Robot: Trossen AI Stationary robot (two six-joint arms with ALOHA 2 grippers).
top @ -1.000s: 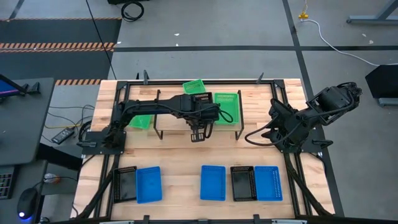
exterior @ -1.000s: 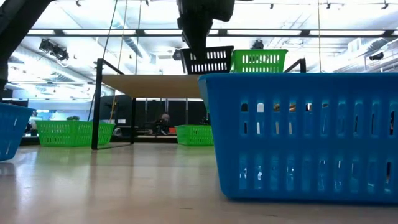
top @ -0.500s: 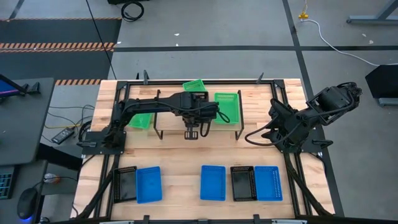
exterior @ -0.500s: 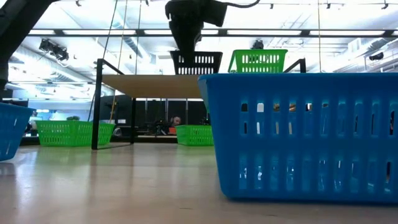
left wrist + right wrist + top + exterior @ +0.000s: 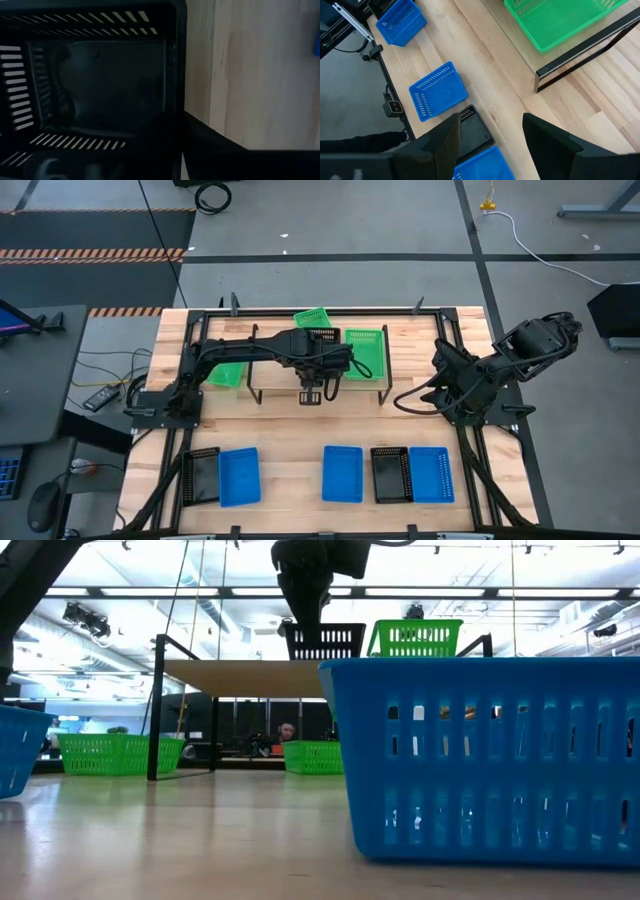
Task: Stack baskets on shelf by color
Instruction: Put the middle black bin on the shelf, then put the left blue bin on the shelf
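Has the black basket (image 5: 325,641) resting upright, open side up, on the plank of the shelf (image 5: 240,675), about mid-width, just beside the green basket (image 5: 415,638) yet apart from it. Looks placed that way to start a separate pile for black, leaving green its own spot at the right end and bare plank at the left, presumably for blue. Keeps the left hand (image 5: 301,618) directly above, at the basket's left rim as seen from the low camera; cannot tell whether pinching that rim or already letting go. Appears to turn a slotted end wall toward the front of the surface, so probably runs its long axis front to back, matching the green neighbour; hard to confirm from above with the arm covering it. Seems squared to the plank's edge, not skewed. Parks the right hand (image 5: 491,120) off to the right of the shelf, about half open and holding nothing, probably waiting. Leaves blue baskets, including the nearest blue basket (image 5: 480,760), and other black ones in the front row of the surface, not yet sorted.
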